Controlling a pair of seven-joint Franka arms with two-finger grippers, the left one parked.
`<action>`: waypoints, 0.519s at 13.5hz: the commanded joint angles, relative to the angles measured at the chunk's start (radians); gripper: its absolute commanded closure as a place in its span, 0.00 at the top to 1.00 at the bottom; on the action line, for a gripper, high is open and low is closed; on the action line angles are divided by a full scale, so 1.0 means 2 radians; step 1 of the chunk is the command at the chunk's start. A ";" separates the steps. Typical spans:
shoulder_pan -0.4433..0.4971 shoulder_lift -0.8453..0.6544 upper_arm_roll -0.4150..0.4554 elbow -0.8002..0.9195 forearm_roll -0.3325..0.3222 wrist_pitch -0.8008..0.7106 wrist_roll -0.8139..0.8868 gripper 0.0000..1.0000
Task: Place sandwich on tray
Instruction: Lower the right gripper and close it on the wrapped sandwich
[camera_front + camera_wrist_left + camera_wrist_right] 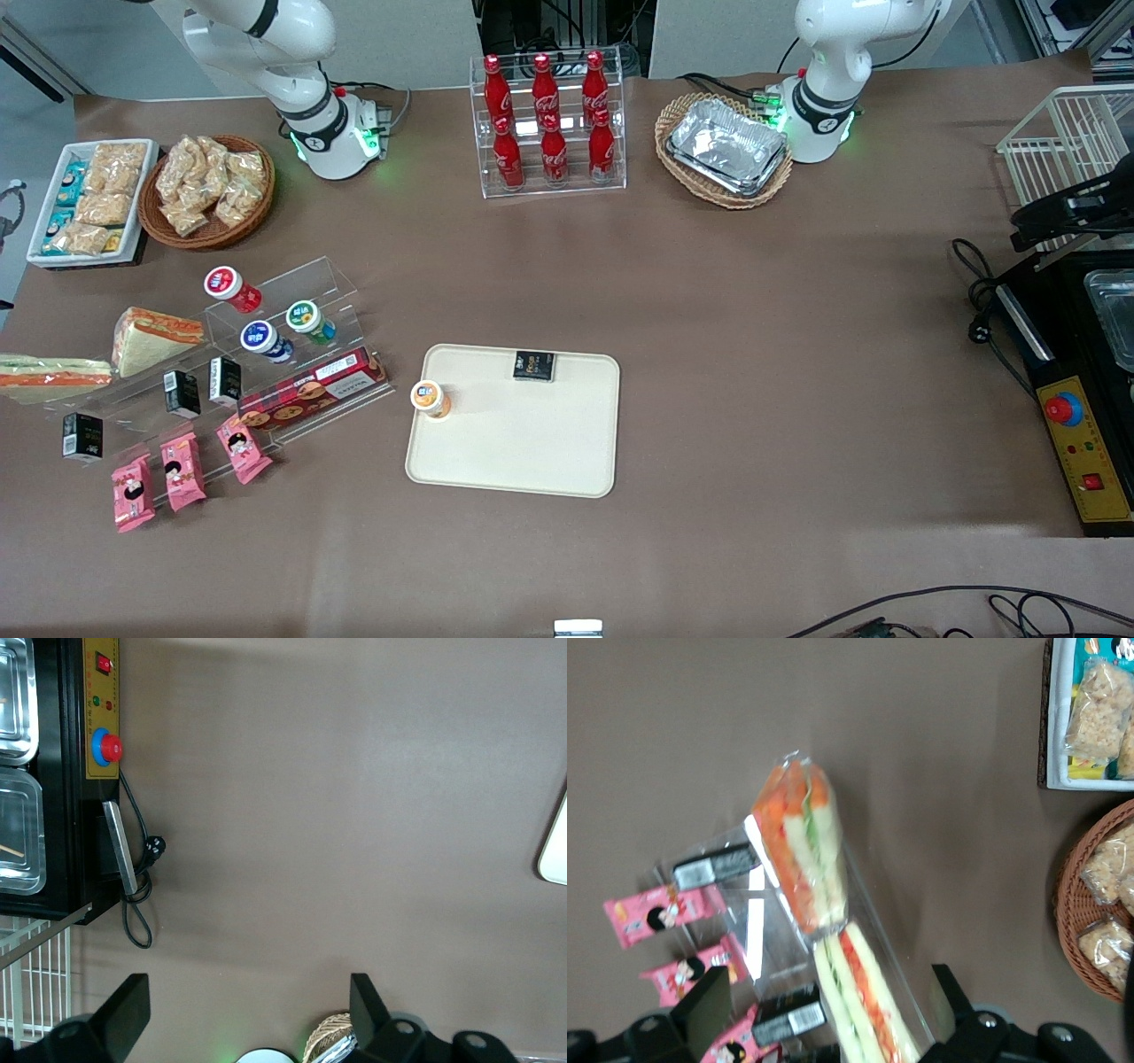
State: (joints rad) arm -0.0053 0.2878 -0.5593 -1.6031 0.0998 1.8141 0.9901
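The sandwich (53,377) (802,846) is elongated and clear-wrapped, with orange and green filling stripes. It lies on the top step of a clear stand at the working arm's end of the table. A triangular wedge sandwich (155,337) (864,1001) lies beside it. My gripper (828,979) hangs open above the stand, with the wedge sandwich's striped edge showing between its fingers, and it holds nothing. It is out of the front view. The cream tray (523,443) lies mid-table, nearer the front camera. It holds an orange-capped bottle (431,398) and a black box (534,365).
The clear stand (292,292) also carries small bottles, black boxes (713,866), a biscuit box (314,387) and pink snack packs (651,911). A wicker snack basket (208,190) (1099,904) and a white snack tray (89,195) (1090,718) stand farther back. A cola rack (549,124), foil trays (726,146) and a black machine (1076,390) are there too.
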 commanded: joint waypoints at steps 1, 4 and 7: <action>-0.015 0.021 -0.002 -0.018 0.017 0.045 0.000 1.00; -0.016 0.027 -0.002 -0.047 0.018 0.088 -0.035 1.00; -0.020 0.036 -0.002 -0.074 0.034 0.130 -0.042 1.00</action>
State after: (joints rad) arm -0.0412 0.3532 -0.5578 -1.7003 0.1289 1.9976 0.9438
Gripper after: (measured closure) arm 0.000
